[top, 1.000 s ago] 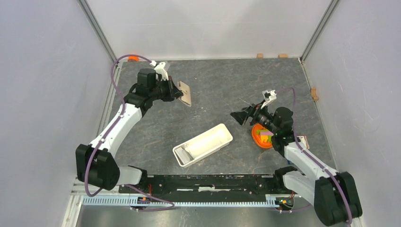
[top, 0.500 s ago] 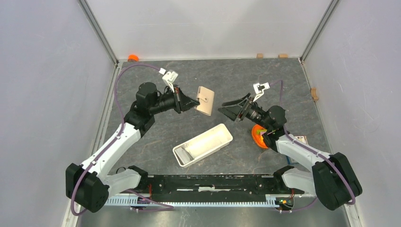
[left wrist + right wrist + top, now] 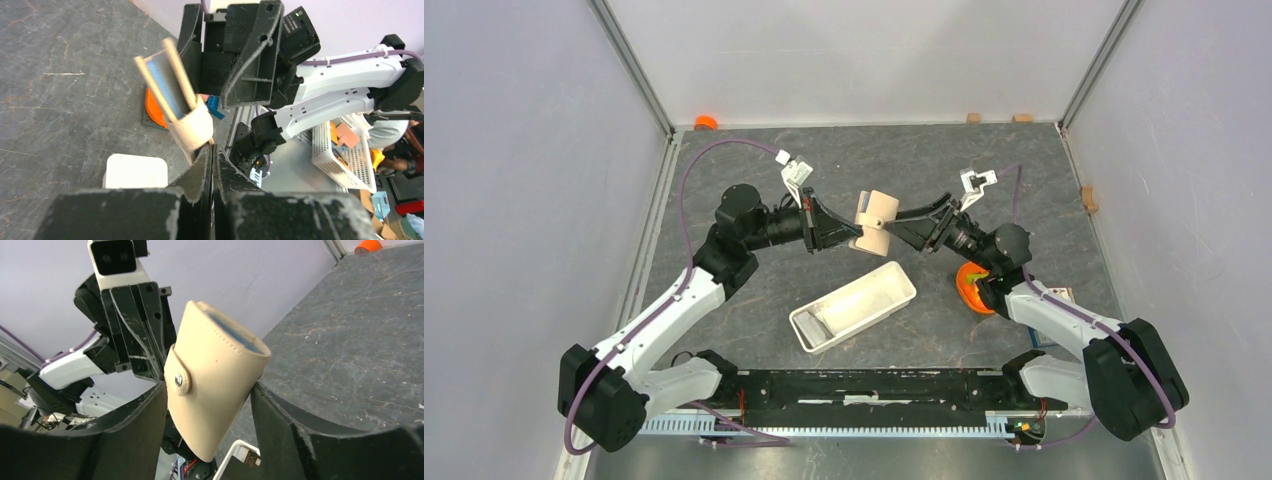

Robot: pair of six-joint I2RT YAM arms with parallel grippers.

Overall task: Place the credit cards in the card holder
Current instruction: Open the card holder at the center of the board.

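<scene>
The left hand (image 3: 211,155) pinched the tan card holder (image 3: 215,375) tight, so the open right hand (image 3: 207,390) around it needed to close softly.

The card holder (image 3: 215,385) looks like smooth beige leather with stitched edges and a shiny metal snap (image 3: 179,380). The white tray (image 3: 911,291) is smooth plastic, and the table (image 3: 904,170) is matt, dark grey and stone-like.

Overhead view; opposed wrist close-ups, same beige pouch (image 3: 215,390)
</scene>
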